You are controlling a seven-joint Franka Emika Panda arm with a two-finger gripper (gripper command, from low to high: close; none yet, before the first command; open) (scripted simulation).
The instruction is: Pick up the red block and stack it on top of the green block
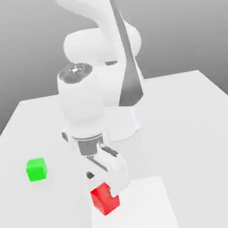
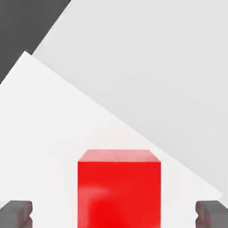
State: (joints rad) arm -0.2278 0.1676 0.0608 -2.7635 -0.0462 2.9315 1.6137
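The red block (image 1: 104,199) sits on the white table near its front edge. In the hand view the red block (image 2: 119,189) stands between my two dark fingertips (image 2: 15,213), with a gap on each side. My gripper (image 1: 109,189) is down at the red block, open and straddling it. The green block (image 1: 37,169) rests on the table toward the exterior view's left, well apart from the gripper.
The white table (image 1: 191,123) carries a lighter rectangular patch (image 1: 149,210) under the red block. The arm's white base (image 1: 123,125) stands at the middle back of the table.
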